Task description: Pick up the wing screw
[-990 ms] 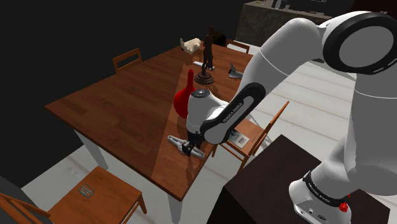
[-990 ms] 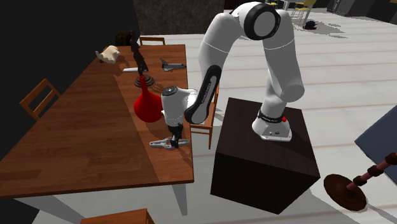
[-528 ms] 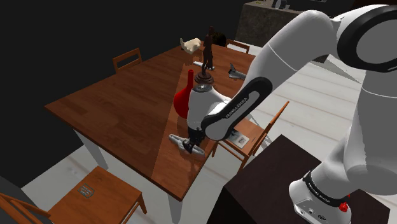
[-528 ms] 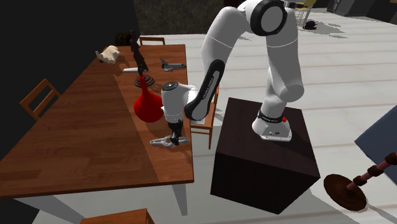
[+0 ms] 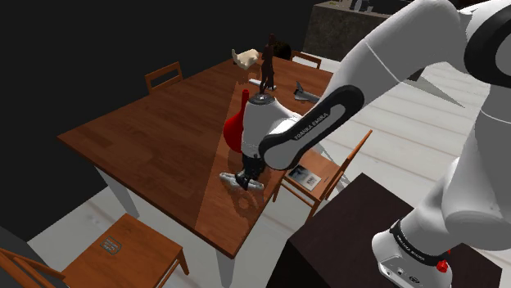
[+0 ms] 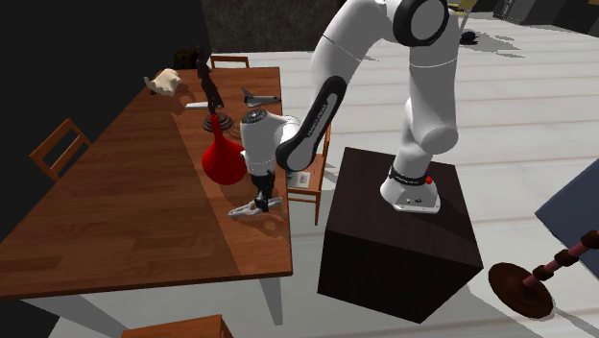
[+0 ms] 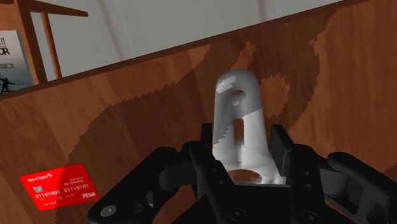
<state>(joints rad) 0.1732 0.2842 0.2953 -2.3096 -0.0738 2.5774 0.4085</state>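
The black fingers [image 7: 280, 147] were closed on the pale grey wing screw [image 5: 243, 180] [image 6: 251, 206] [image 7: 238, 124], one pressed to each side of its lower part, with its rounded, pierced wing standing out beyond their tips. The screw hung under the white arm [image 5: 303, 135] [image 6: 307, 134], over the brown wooden bench [image 5: 139, 139] [image 6: 115, 211] and near the edge that faced the dark stand [image 5: 344, 237] [image 6: 403, 240]. It seemed just clear of the wood, with a shadow on the bench beneath it. A red vase [image 5: 233, 131] [image 6: 221, 158] stood just beyond the screw, towards the far end of the bench. Farther along stood a dark figurine [image 5: 268, 65] [image 6: 209, 82] and a small toy plane [image 5: 301, 92] [image 6: 257, 97]. In the wrist view a red card [image 7: 60, 188] lay flat on the wood near the fingers.
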